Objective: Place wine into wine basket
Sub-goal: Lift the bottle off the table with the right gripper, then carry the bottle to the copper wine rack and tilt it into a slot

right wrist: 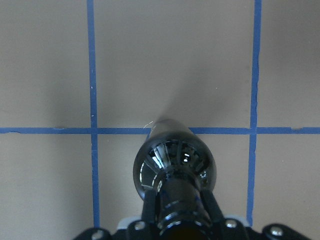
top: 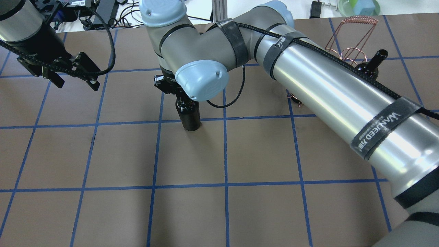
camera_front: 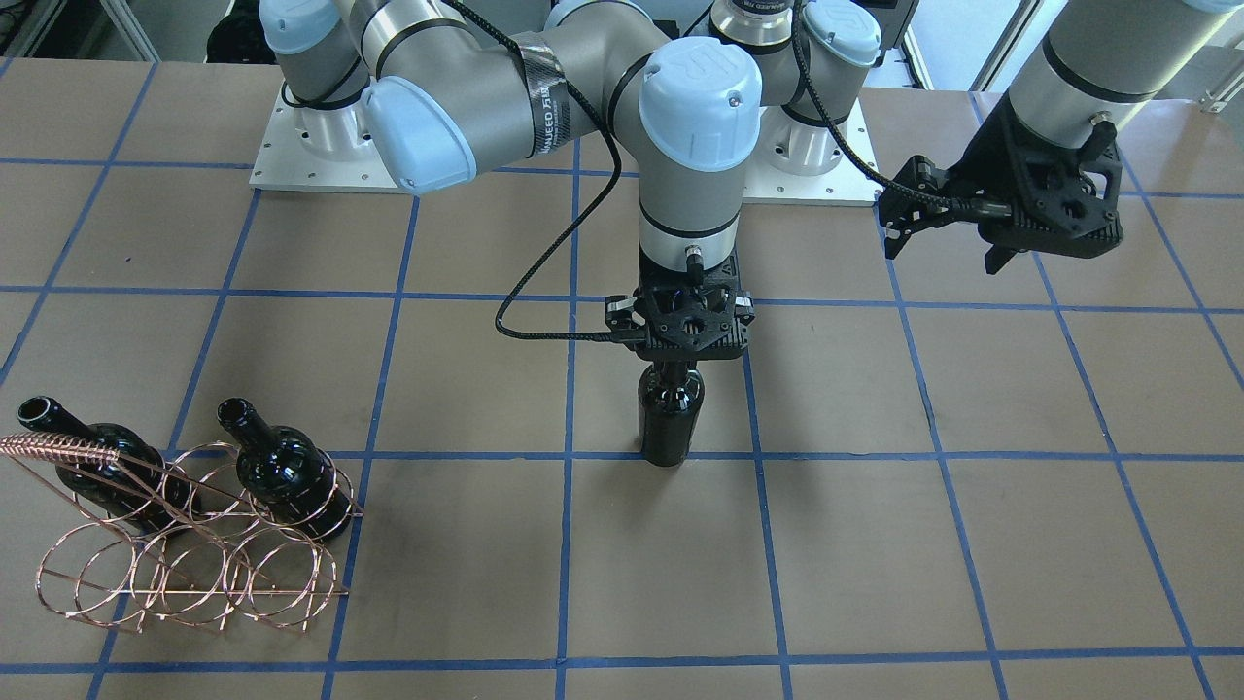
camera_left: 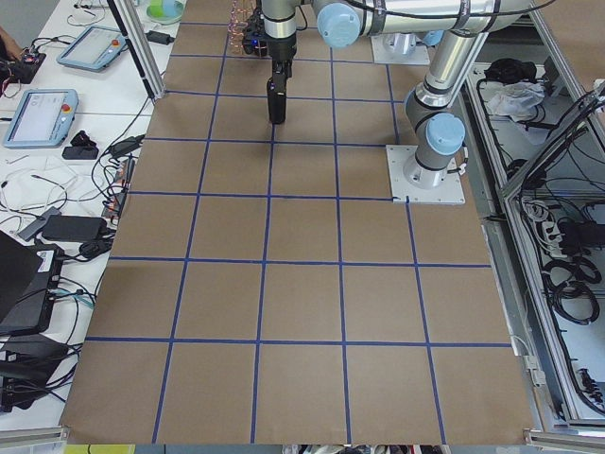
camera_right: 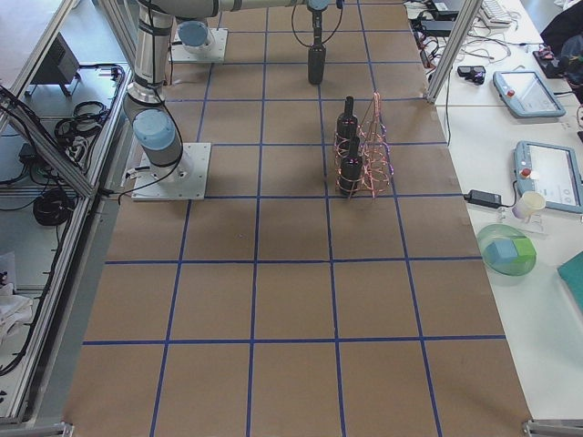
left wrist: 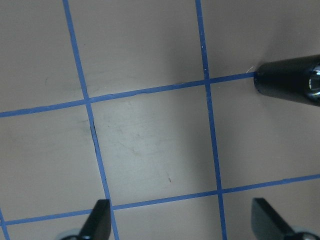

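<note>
The wine bottle point(camera_front: 670, 420), glossy near-black, stands upright at the table's middle; it also shows in the overhead view point(top: 188, 115) and at the left wrist view's right edge point(left wrist: 290, 85). My right gripper point(camera_front: 671, 374) is shut on its neck from above, with the fingers on either side of the neck in the right wrist view point(right wrist: 182, 210). My left gripper point(camera_front: 943, 258) hangs open and empty above the table, well off to the bottle's side point(left wrist: 182, 222). The copper wire wine basket point(camera_front: 194, 559) stands far from the bottle, near the table's edge.
Two more dark bottles point(camera_front: 97, 457) point(camera_front: 282, 467) stand in the basket's rings, necks pointing up. The basket's handle point(top: 356, 20) shows in the overhead view behind my right arm point(top: 325, 92), which hides most of the rack. Blue tape lines grid the brown table.
</note>
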Available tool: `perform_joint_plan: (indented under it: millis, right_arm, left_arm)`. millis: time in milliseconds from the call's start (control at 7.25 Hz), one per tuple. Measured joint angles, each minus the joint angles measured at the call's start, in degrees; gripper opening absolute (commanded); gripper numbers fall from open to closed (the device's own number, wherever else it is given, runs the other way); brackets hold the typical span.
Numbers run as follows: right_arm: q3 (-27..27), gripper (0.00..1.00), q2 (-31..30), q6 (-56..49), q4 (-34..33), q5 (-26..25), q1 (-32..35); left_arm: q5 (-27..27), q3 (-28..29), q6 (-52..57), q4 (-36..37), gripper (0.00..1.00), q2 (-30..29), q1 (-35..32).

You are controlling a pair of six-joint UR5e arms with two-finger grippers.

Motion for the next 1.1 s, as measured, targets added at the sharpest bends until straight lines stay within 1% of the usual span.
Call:
perform_joint_plan:
  millis: [414, 690, 828, 1103]
  right_arm:
    - [-0.11, 0.0, -0.1, -1.18, 0.23, -0.23, -0.15]
    - [-0.3, 0.0, -1.11, -4.84, 0.96, -0.82, -1.69]
    - [-0.33, 0.0, -2.57, -8.13, 2.65, -1.24, -3.51]
    - [-0.27, 0.0, -7.14, -17.41, 7.62, -2.87, -9.36]
  left_arm:
    - [0.02, 0.0, -0.01, 0.2, 1.0, -0.47, 0.0]
    - [0.08, 0.0, -0.02, 0.28, 1.0, -0.74, 0.0]
    - [0.08, 0.0, -0.02, 0.31, 1.0, -0.85, 0.0]
    - [0.09, 0.0, -0.02, 0.39, 1.0, -1.02, 0.0]
